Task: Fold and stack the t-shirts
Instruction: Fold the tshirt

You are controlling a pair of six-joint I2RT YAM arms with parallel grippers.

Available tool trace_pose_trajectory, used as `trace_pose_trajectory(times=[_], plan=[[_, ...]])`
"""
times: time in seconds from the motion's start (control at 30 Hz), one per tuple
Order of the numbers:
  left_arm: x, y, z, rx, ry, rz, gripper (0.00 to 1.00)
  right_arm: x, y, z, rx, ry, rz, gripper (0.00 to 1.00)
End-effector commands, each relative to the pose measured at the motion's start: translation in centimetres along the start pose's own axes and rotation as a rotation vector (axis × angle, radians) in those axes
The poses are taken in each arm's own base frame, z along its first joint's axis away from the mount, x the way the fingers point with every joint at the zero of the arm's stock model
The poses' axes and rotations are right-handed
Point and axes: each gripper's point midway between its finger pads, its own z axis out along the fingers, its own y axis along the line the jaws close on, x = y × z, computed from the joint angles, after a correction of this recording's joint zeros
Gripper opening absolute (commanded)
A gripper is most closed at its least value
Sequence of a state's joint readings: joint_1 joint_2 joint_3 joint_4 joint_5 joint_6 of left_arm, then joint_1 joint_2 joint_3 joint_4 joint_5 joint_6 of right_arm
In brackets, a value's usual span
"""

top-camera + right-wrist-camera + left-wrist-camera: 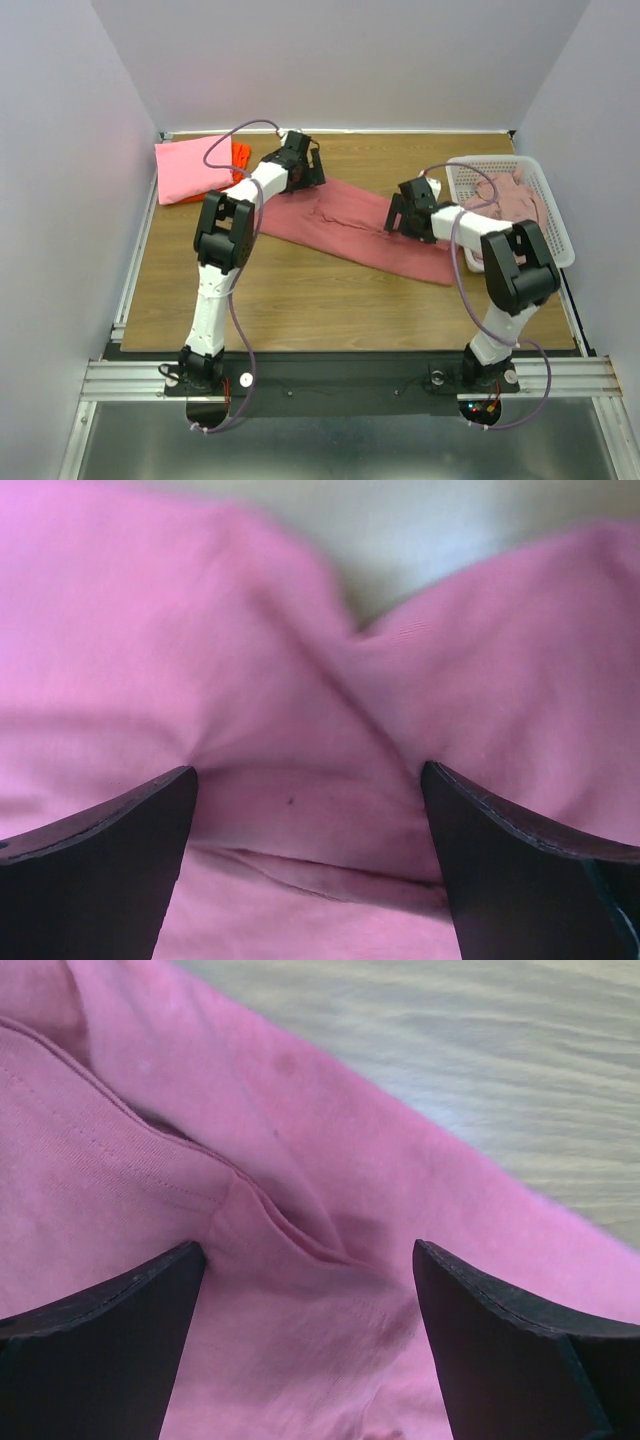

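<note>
A large dusty rose-red t-shirt (pixel 350 225) lies spread diagonally across the middle of the table. My left gripper (pixel 305 172) is open, its fingers pressed down on the shirt's far left end; the cloth (pixel 300 1190) with a seam fold fills the left wrist view. My right gripper (pixel 400 215) is open over the shirt's right part; a crease of cloth (pixel 320 780) lies between its fingers. A bright pink t-shirt (pixel 190 168) lies folded at the back left on an orange-red one (pixel 241 155). Paler dusty-pink shirts (pixel 515 200) sit in the basket.
A white plastic mesh basket (pixel 555 215) stands at the right edge of the wooden table (pixel 300 290). White walls close the table on three sides. A metal rail (pixel 350 378) with the arm bases runs along the near edge.
</note>
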State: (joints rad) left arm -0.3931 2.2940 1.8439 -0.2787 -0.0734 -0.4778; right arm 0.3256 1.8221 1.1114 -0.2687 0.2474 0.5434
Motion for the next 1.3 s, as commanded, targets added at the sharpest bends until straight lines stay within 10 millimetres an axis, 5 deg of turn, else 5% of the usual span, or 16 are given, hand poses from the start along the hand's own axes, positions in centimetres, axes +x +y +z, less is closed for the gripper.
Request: trace_pose_trajectory(times=[0.0, 0.13, 0.37, 0.7, 0.83, 1.03, 1.23, 1.27], plan=[[1.1, -3.9, 0.8, 0.066, 0.051, 0.1, 0.98, 7.7, 1.2, -3.4, -0.056, 0.157, 0.009, 1.0], [-0.8, -6.8, 2.6, 0.148, 0.037, 0.108, 0.98, 15.1, 1.7, -7.0, -0.096, 0.254, 0.066, 1.0], [-2.0, -10.0, 5.0, 0.285, -0.027, 0.057, 0.99, 21.9, 6.4, -13.6, -0.31, 0.311, 0.082, 1.0], [-3.7, -14.0, 5.6, 0.474, -0.088, -0.035, 0.99, 24.4, 10.5, -18.9, -0.511, 0.325, -0.069, 1.0], [-3.8, -16.7, 4.6, 0.625, -0.091, -0.056, 0.99, 23.0, 10.3, -19.6, -0.516, 0.28, -0.058, 1.0], [-5.7, -21.4, 0.7, 0.75, -0.18, -0.01, 0.99, 18.3, 10.9, -22.3, -0.564, 0.117, -0.071, 1.0], [-9.3, -24.9, -9.5, 0.899, -0.245, 0.061, 0.99, 16.0, 9.4, -23.4, -0.524, 0.033, -0.081, 1.0], [-10.3, -25.3, -13.2, 0.931, -0.26, 0.079, 0.99, 15.9, 9.0, -23.3, -0.515, 0.023, -0.083, 1.0]])
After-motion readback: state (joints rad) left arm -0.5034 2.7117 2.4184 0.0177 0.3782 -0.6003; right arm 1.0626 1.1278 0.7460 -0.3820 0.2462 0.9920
